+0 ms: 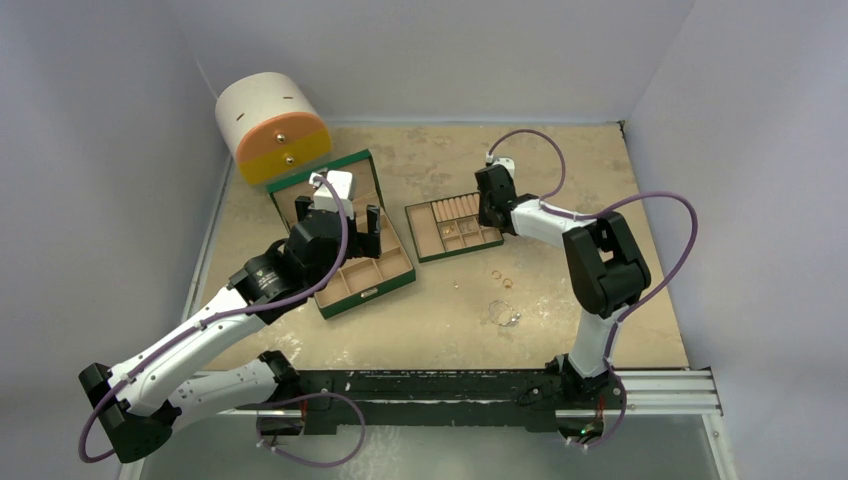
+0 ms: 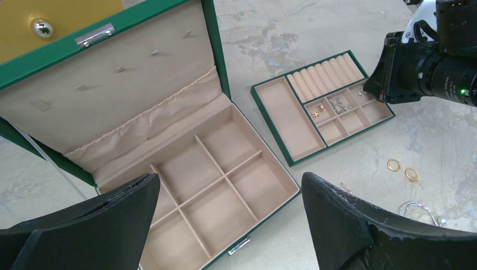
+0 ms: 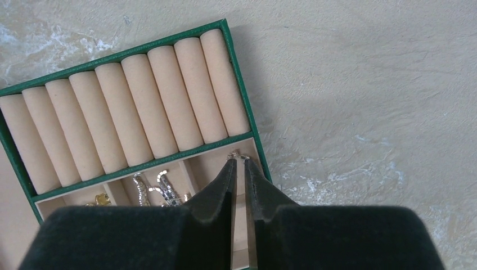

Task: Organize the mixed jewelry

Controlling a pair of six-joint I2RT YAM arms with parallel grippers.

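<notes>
Two gold rings (image 1: 495, 274) (image 2: 394, 165) and a thin silvery wire hoop (image 1: 503, 314) (image 2: 419, 209) lie loose on the table, right of the green box (image 1: 370, 285) (image 2: 194, 169). A tiny silvery earring (image 2: 344, 188) lies nearer the box. The small green tray (image 1: 425, 240) (image 2: 289, 118) (image 3: 140, 166) holds silvery earrings (image 3: 157, 188) (image 2: 337, 104) and two gold ones (image 3: 101, 198) (image 2: 319, 109). My right gripper (image 1: 490, 215) (image 3: 238, 159) hangs over the tray's right-end compartment, jaws parted by a slit, a tiny silvery piece (image 3: 237, 154) at the tips. My left gripper (image 1: 338, 215) (image 2: 229, 177) stands wide open above the box, empty.
The box's lid (image 2: 112, 95) stands open behind its several tan compartments. The round white-and-orange drawer case (image 1: 270, 125) (image 2: 56, 17) sits at the back left, close behind the lid. Ring rolls (image 3: 140, 101) fill the tray's far row. White walls close in three sides.
</notes>
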